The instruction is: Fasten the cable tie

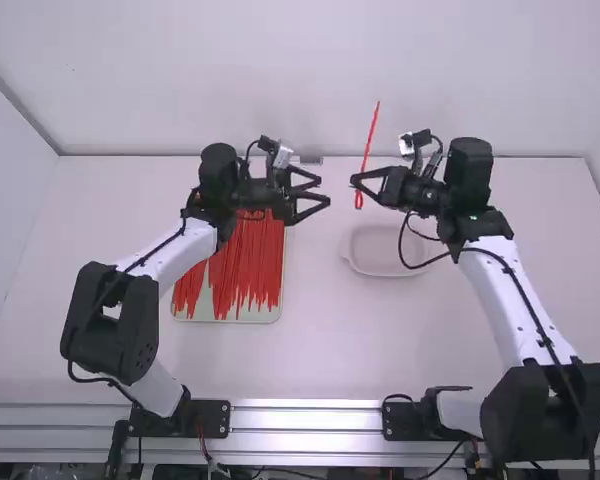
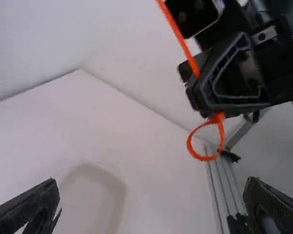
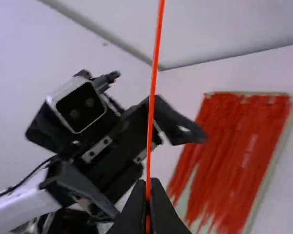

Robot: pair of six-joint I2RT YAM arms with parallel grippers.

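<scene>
Right gripper (image 1: 358, 184), upper centre-right: pinching upright orange cable tie (image 1: 369, 140), looped at lower end | left gripper (image 1: 323, 190), upper centre: fingers spread.

Orange cable tie (image 1: 368, 150), white table (image 1: 380, 330)

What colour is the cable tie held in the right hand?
Orange; the cable tie shows best in the left wrist view.

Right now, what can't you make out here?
- Lock of the cable tie: in the left wrist view it sits against the right hand, blurred; too small in the high view.
- Its tail tip: cut off by the frame edge in both wrist views.
- Red ties: overlapping, uncountable, high view.
</scene>
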